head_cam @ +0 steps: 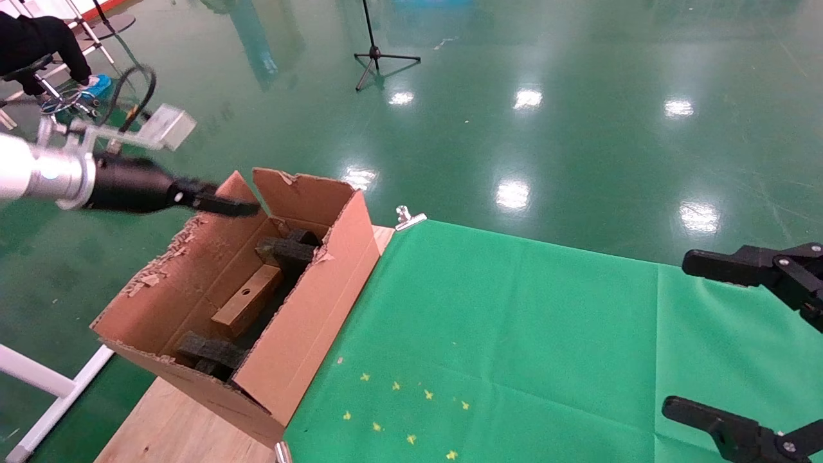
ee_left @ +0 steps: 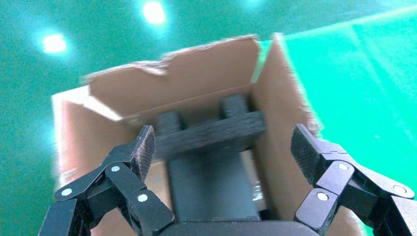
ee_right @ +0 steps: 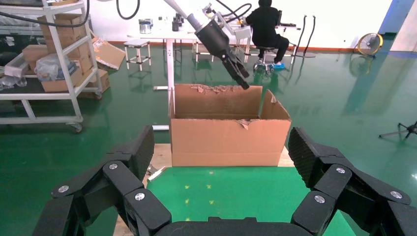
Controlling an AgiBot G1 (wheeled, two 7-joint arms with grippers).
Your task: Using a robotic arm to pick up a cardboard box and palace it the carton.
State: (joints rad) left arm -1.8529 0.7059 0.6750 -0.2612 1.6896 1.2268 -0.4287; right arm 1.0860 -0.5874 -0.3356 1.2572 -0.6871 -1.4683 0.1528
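The large torn carton (head_cam: 308,321) stands at the table's left end, also in the left wrist view (ee_left: 206,83) and the right wrist view (ee_right: 226,137). The slim brown cardboard box (head_cam: 247,301) with a round hole lies inside it, between black foam pieces (head_cam: 286,251). My left gripper (head_cam: 247,207), on the white-bodied arm, is open and empty above the carton's far end, fingers wide apart over the foam (ee_left: 211,132); it shows far off in the right wrist view (ee_right: 238,76). My right gripper (head_cam: 691,337) is open and empty at the far right, facing the carton (ee_right: 221,147).
A green cloth (head_cam: 514,334) with small yellow marks (head_cam: 398,411) covers the wooden table (head_cam: 173,424). A metal clip (head_cam: 408,218) holds its far corner. A tripod (head_cam: 379,58) stands on the green floor. A white frame (head_cam: 38,386) is left of the table.
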